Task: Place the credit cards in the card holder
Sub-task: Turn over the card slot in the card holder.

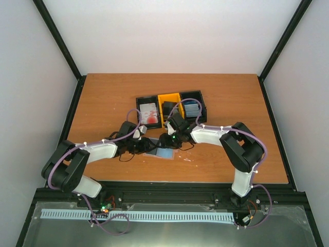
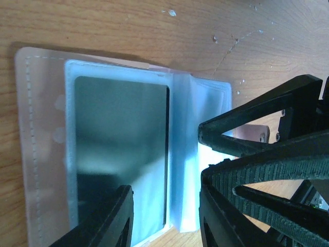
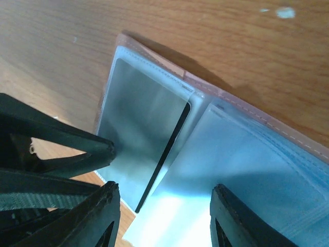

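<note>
Straddling the near edge of the open card holder [image 2: 46,144] with the left gripper [image 2: 164,211]: fingers spread, open, clamped on nothing, a fold of clear sleeve showing in the gap. Meeting it from the opposite side of the card holder with the right gripper [image 3: 163,206], also open, fingers spread above the clear pockets, gripping nothing; cannot tell whether any pad touches the plastic. Lies flat and opened on the worktop [image 1: 103,103], pinkish cover underneath, clear pockets on top. Holds one dark grey card [image 2: 121,149] slid fully into a pocket, just beside the card holder's centre fold. Shows only pale, glossy plastic in the pocket across that fold. Beyond the card holder, apart from it: a three-compartment tray [image 1: 195,94], with white cards with red blotches [image 1: 149,114] in its black left compartment, dark cards [image 1: 168,106] in the yellow middle one, blue cards [image 1: 192,108] in the black right one
</note>
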Available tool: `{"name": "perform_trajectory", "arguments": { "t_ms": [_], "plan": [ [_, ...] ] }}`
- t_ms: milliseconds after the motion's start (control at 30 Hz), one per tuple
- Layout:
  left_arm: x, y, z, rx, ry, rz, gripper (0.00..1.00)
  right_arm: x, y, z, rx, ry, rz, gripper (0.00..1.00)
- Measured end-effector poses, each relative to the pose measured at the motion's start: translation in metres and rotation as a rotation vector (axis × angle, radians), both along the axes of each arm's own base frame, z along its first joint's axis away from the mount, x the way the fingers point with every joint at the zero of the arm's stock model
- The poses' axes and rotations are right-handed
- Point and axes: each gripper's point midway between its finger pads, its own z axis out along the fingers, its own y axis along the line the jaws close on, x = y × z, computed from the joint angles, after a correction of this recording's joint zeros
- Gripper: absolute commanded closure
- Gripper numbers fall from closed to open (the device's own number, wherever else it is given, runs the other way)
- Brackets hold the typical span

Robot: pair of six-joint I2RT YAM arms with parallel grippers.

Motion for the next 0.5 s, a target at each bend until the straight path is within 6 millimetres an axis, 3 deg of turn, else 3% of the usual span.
{"name": "perform_trajectory", "arguments": {
  "t_ms": [333, 500],
  "plan": [
    [0.003, 0.003, 0.006, 0.006, -0.030, 0.018, 0.70, 0.002, 0.008, 0.007, 0.110, 0.040, -0.020, 0.52],
    [0.000, 0.008, 0.003, 0.025, -0.030, 0.032, 0.71, 0.008, 0.021, 0.022, 0.209, 0.038, -0.030, 0.53]
  ]
}}
